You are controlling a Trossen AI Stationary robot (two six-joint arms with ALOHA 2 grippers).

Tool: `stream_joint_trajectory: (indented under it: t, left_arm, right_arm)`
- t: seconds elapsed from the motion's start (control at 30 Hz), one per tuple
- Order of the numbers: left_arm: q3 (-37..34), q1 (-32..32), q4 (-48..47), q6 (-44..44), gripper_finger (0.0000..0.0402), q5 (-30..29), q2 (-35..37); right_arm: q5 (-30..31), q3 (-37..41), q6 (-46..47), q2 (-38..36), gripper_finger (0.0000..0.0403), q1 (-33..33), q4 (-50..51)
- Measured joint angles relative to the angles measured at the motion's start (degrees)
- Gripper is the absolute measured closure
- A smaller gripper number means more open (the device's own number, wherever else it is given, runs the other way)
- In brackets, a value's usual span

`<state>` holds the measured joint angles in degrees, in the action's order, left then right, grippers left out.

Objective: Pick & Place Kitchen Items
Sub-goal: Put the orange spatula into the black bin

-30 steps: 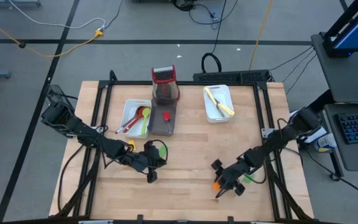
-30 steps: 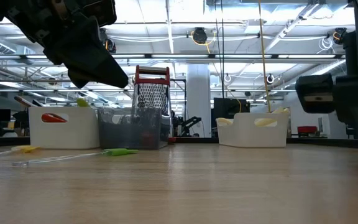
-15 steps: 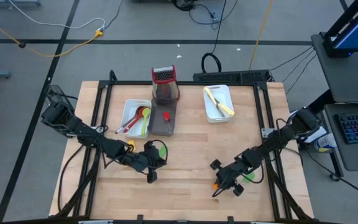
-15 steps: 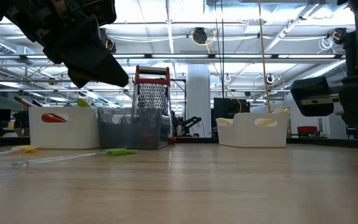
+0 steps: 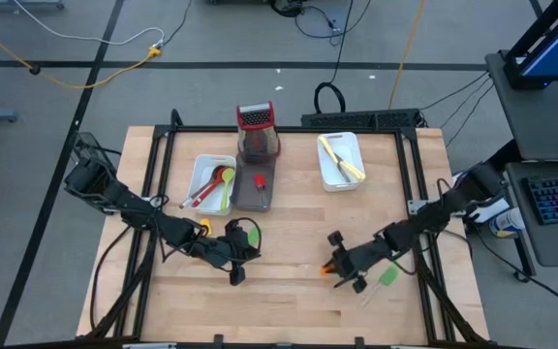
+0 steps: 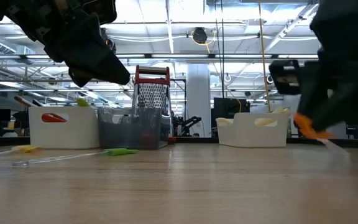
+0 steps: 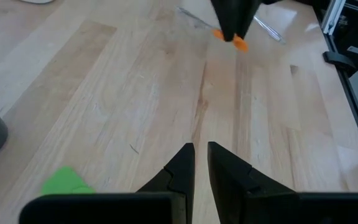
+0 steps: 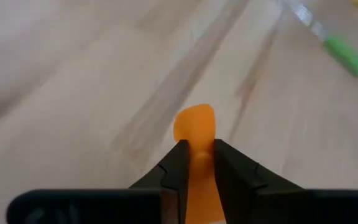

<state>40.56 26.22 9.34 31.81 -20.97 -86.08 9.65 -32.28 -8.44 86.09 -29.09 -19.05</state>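
Observation:
My right gripper (image 5: 338, 269) hovers over the near right of the table, shut on a small orange spatula (image 8: 195, 126) with a clear handle (image 6: 333, 145). A green spatula (image 5: 387, 276) lies flat on the wood just right of it. My left gripper (image 5: 232, 256) hangs over the near left of the table. Its fingers (image 7: 184, 163) are shut with nothing between them. A green utensil (image 5: 250, 233) lies on the table beside it, and a yellow one (image 5: 202, 225) lies close by. My right gripper pinches the orange spatula between its two fingers (image 8: 176, 163), just behind the orange head (image 8: 196, 142). The head sticks out past the fingertips. The spatula is lifted clear of the table and tilted, its clear handle slanting down toward the table's right side.
At the back stand a white tray (image 5: 201, 165) with red and green spoons, a grey tray (image 5: 256, 201) with a red item, a red-topped grater (image 5: 257, 131), and a white tray (image 5: 343, 180) with yellow utensils. Bare wood lies between the two grippers.
My right gripper has risen and moved toward the table's left and a little toward its far edge. The orange spatula has come up off the table with it. The green spatula, which the gripper was over before, now shows on the wood.

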Motion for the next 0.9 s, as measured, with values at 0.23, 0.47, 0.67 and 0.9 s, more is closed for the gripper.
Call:
stream_joint_trajectory:
  t: [0.23, 0.47, 0.67, 0.9]
  left_arm:
    - [0.0, 0.0, 0.0, -0.4, 0.0355, 0.0, 0.0]
    - [0.0, 0.0, -0.2, -1.8, 0.0355, 1.5, 0.0]
    - [0.0, -0.3, -1.3, -4.3, 0.0355, 4.5, 4.4]
    - [0.0, -0.3, -3.5, -10.5, 0.0355, 4.4, 15.5]
  right_arm:
    - [3.5, 0.0, -8.1, -1.2, 0.0349, 5.6, -14.2]
    - [2.2, 0.0, -19.1, -0.8, 0.0349, 12.2, -28.9]
    - [-4.8, -3.6, -22.5, 0.8, 0.0349, 17.5, -33.5]
    - [-12.7, -14.1, -33.0, 8.6, 0.0349, 20.7, -33.6]
